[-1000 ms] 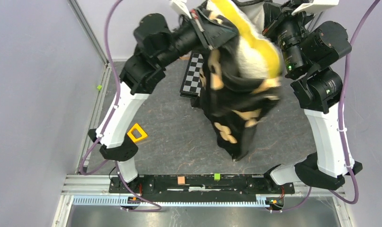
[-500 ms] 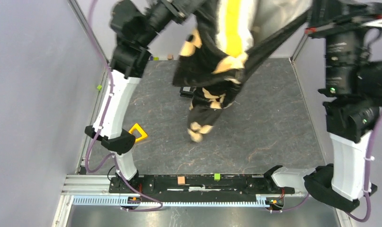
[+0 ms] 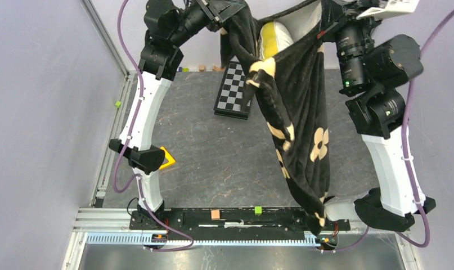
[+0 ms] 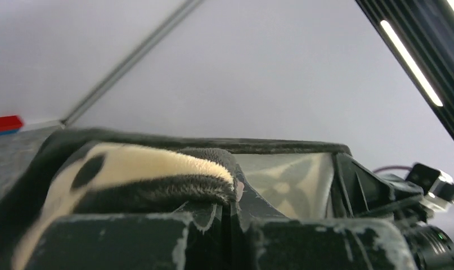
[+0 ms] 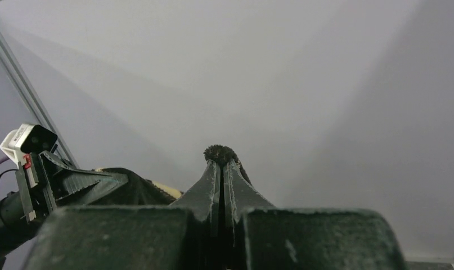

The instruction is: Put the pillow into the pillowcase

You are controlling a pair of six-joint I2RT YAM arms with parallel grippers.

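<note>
Change since earlier frames: pillowcase (image 3: pixel 303 112) has dropped out to full length, where half a second ago it was bunched high; less of the pillow (image 3: pixel 278 36) now shows, and both arms have shifted.
Pillow: held in the air at the far end of the cell, cream top and yellow band peeking out of the case mouth. The rest is hidden by black fabric.
Pillowcase: hangs by its mouth rim. The lower body looks limp and narrow, and its bottom end trails down by the right arm's base at the near edge.
Left tool (image 4: pixel 233 194): fingers together, clamped on the plush rim at the left side of the mouth.
Right tool (image 5: pixel 221 163): fingers pressed together, a tuft of black pile pinched at the tips, on the right side of the mouth.
Pillow vs tools: sits between the two, just below the stretched rim, touching neither as far as can be seen.
Step (judgement): settling the pillow down into the case; it seems lodged near the mouth.
Next move (judgement): calls for both grips to set the case down on the table and let go.
Surroundings: checkered board (image 3: pixel 234 90) lies on the surface (image 3: pixel 213 152), behind the hanging case.
</note>
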